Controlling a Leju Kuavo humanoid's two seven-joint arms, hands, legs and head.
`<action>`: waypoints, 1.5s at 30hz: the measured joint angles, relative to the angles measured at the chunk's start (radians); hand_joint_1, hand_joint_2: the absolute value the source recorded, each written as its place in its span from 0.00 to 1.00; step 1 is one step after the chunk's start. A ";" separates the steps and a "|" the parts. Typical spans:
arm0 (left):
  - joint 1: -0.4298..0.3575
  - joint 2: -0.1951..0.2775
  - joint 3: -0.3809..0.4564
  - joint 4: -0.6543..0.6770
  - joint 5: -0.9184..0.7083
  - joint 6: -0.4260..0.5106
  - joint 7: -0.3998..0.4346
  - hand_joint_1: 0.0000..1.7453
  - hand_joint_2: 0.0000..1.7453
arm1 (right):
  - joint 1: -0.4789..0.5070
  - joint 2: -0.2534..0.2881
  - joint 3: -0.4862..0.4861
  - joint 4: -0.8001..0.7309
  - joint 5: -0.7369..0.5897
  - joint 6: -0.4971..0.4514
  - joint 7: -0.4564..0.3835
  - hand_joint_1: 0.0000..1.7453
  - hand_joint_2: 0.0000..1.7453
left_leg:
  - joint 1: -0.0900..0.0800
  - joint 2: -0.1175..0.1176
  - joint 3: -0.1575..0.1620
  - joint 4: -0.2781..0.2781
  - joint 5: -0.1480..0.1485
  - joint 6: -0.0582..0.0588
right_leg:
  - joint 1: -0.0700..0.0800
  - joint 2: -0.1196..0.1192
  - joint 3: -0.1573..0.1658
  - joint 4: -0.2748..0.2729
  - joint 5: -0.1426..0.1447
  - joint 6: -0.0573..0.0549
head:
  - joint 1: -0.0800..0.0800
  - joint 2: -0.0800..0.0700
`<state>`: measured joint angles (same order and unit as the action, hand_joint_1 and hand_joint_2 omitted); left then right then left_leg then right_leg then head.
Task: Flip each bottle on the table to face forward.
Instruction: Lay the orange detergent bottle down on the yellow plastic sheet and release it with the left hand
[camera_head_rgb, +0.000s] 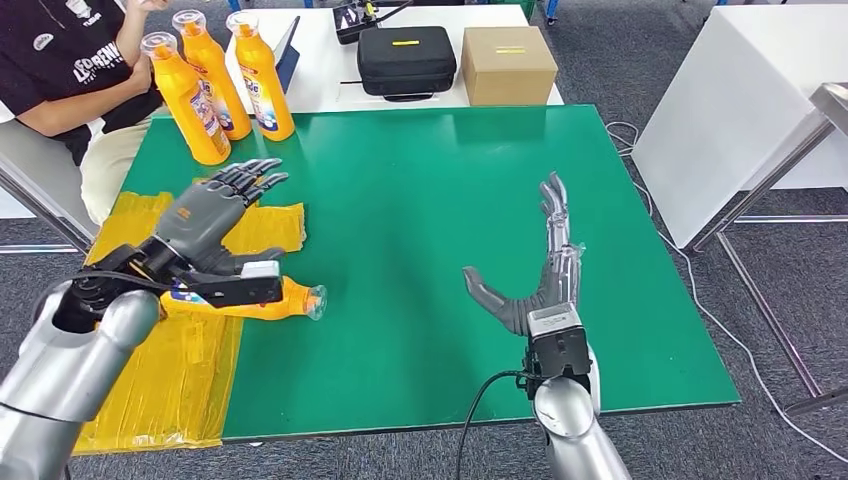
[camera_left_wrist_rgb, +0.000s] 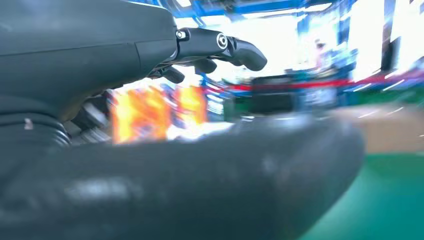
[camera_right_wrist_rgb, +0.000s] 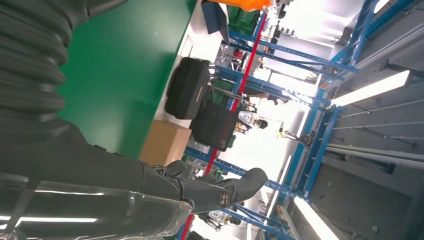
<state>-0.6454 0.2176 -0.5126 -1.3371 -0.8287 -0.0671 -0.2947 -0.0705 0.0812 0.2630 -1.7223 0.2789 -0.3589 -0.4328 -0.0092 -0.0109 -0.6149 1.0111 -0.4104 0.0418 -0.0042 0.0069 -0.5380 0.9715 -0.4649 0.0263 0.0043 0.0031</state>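
Note:
Three orange bottles stand upright at the table's far left corner: one (camera_head_rgb: 185, 100), a second (camera_head_rgb: 212, 75) and a third (camera_head_rgb: 260, 75). They appear as an orange blur (camera_left_wrist_rgb: 145, 112) in the left wrist view. A fourth orange bottle (camera_head_rgb: 285, 299) lies on its side near the left front, its clear cap pointing right. My left hand (camera_head_rgb: 215, 215) hovers just beyond it with fingers (camera_left_wrist_rgb: 220, 47) stretched out and apart, holding nothing; my wrist covers the bottle's base. My right hand (camera_head_rgb: 545, 270) hovers open above the green table (camera_head_rgb: 430, 180) at the right front, thumb spread, well away from every bottle.
A yellow sheet (camera_head_rgb: 260, 228) covers the table's left edge under the lying bottle. A black case (camera_head_rgb: 405, 60) and a cardboard box (camera_head_rgb: 508, 63) sit on a white table behind. A seated person (camera_head_rgb: 70, 60) is at the far left corner. Another white table (camera_head_rgb: 740, 100) stands to the right.

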 joint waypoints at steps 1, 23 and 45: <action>0.032 -0.019 0.016 -0.022 0.095 -0.008 -0.018 0.00 1.00 | 0.000 0.000 -0.001 -0.007 -0.002 0.002 -0.001 0.00 1.00 | 0.000 0.000 0.000 0.000 0.000 0.000 | 0.000 0.000 0.000 0.000 0.000 0.000 | 0.000 0.000; 0.231 -0.419 0.027 0.043 1.022 -0.132 0.077 0.00 1.00 | -0.026 -0.006 0.040 -0.028 -0.033 0.025 0.015 0.00 1.00 | -0.001 -0.001 0.000 0.000 0.000 0.001 | -0.001 -0.001 0.000 -0.001 0.000 0.000 | 0.000 0.000; 0.179 -0.448 0.024 0.040 0.970 0.014 0.064 0.00 1.00 | -0.034 -0.005 0.041 -0.016 -0.020 0.112 0.015 0.00 1.00 | -0.001 -0.001 0.000 0.000 0.000 0.001 | -0.001 -0.001 0.000 0.000 0.000 0.000 | 0.000 0.000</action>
<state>-0.4669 -0.2309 -0.4887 -1.2966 0.1416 -0.0535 -0.2305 -0.1050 0.0763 0.3037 -1.7387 0.2589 -0.2470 -0.4174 -0.0103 -0.0118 -0.6153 1.0111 -0.4108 0.0425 -0.0054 0.0060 -0.5375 0.9710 -0.4648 0.0267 0.0040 0.0031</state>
